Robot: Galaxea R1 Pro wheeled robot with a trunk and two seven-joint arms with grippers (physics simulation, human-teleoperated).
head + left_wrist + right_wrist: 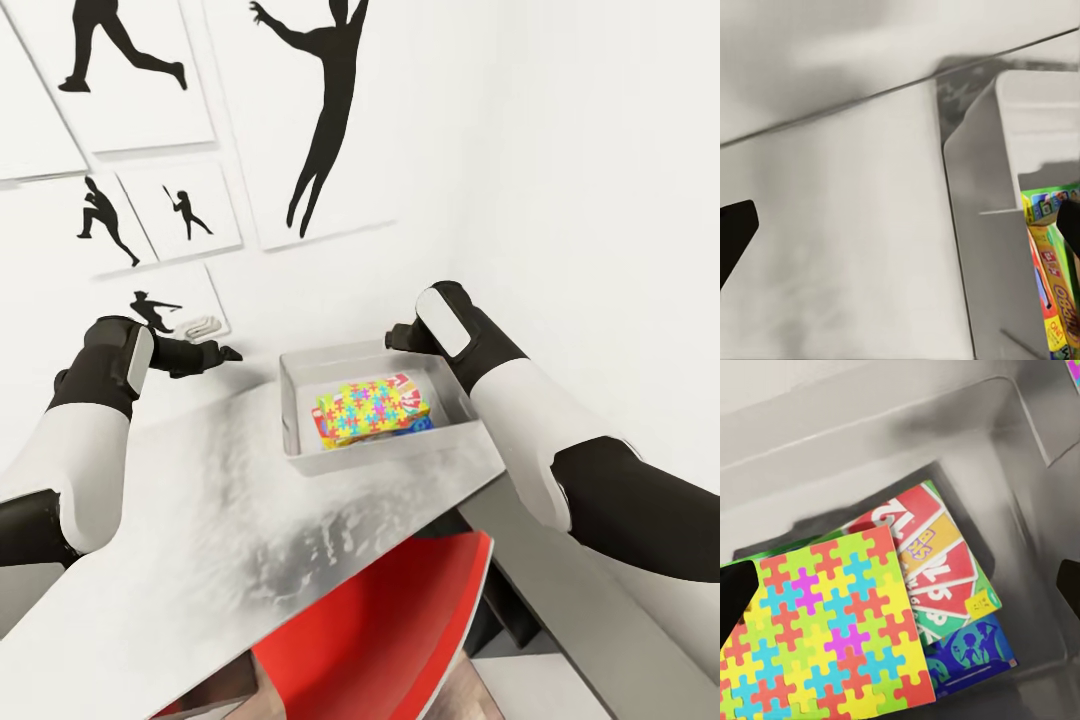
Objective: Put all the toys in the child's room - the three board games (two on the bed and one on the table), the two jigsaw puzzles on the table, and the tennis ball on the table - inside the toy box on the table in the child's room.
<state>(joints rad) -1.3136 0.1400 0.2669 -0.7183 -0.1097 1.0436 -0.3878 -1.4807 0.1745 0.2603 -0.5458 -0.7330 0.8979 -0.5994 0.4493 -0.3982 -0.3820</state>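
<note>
The toy box (296,400) sits on the table (200,540), its rounded rim directly beneath my right gripper (907,585), whose fingers are spread empty over a glossy jigsaw puzzle (825,630) topping the board games (937,577). My left gripper (900,225) hovers released beside the box's smooth sloping wall, over bare tabletop.

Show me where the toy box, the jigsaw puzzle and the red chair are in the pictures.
toy box (293,415), head view, on its left wall.
jigsaw puzzle (832,622), right wrist view, middle of its top face.
red chair (385,640), head view, on the red seat under the table edge.
</note>
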